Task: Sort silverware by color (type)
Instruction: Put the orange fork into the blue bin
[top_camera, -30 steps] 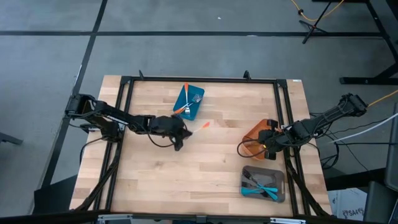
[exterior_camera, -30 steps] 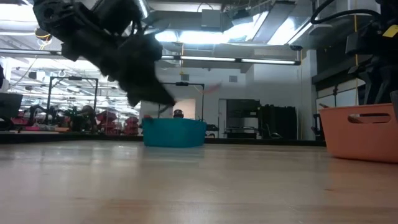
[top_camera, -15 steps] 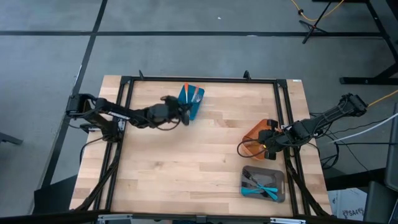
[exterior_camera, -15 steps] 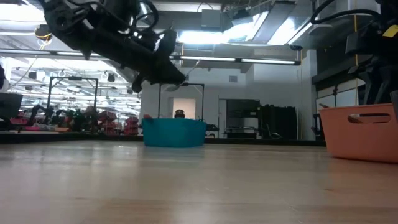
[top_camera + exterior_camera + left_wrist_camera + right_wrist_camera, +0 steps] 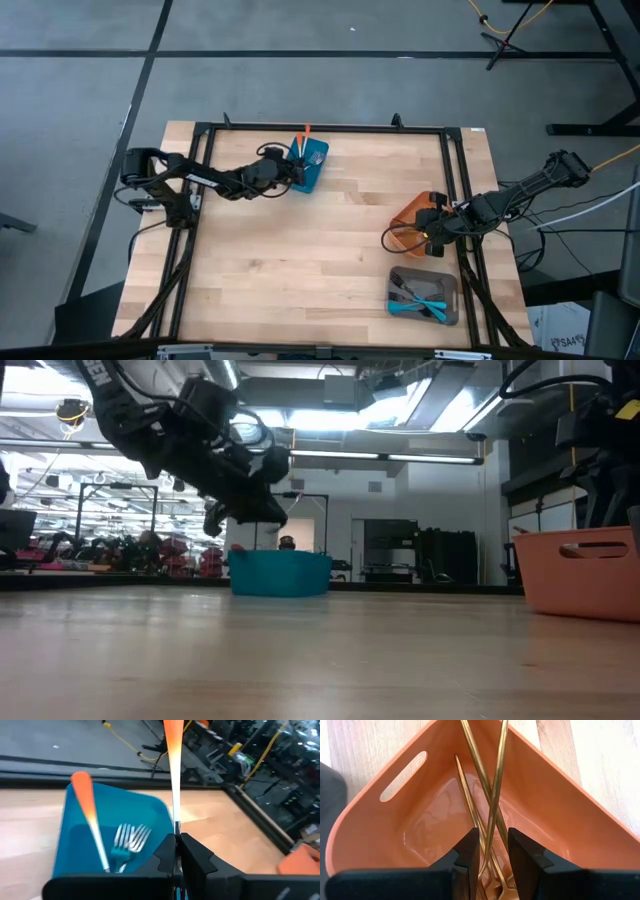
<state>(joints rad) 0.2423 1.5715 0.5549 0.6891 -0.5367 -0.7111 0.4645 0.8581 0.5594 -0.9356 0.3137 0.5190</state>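
My left gripper (image 5: 291, 170) is at the blue container (image 5: 312, 165) near the table's far edge, shut on an orange-handled fork (image 5: 173, 750). It also shows above the container (image 5: 280, 573) in the low view. Inside this container (image 5: 75, 835) lies another orange-handled fork (image 5: 90, 820) beside some metal tines (image 5: 131, 837). My right gripper (image 5: 493, 851) hangs open over the orange container (image 5: 385, 830) at the table's right; gold forks (image 5: 481, 775) rest in it, leaning up against its far wall. My left gripper pinches the fork's thin metal shank (image 5: 175, 826), just below the orange handle, between its two fingertips. The fingers come nearly level from the table's left. The handle (image 5: 306, 133) sticks out past them toward the far edge. The fork is lifted clear over the blue container; its tines are hidden behind the fingers.
A grey container (image 5: 425, 295) with blue-handled forks stands near the table's front right. The orange container (image 5: 580, 572) is on the right in the low view. A black frame (image 5: 320, 128) runs around the table's edges. Bare wood (image 5: 300, 260) lies between the containers.
My left gripper has carried the orange-handled fork from the table's middle toward the far edge, up to the blue container. Its wrist has rolled, so the handle that pointed toward the table's right now points toward the far edge.
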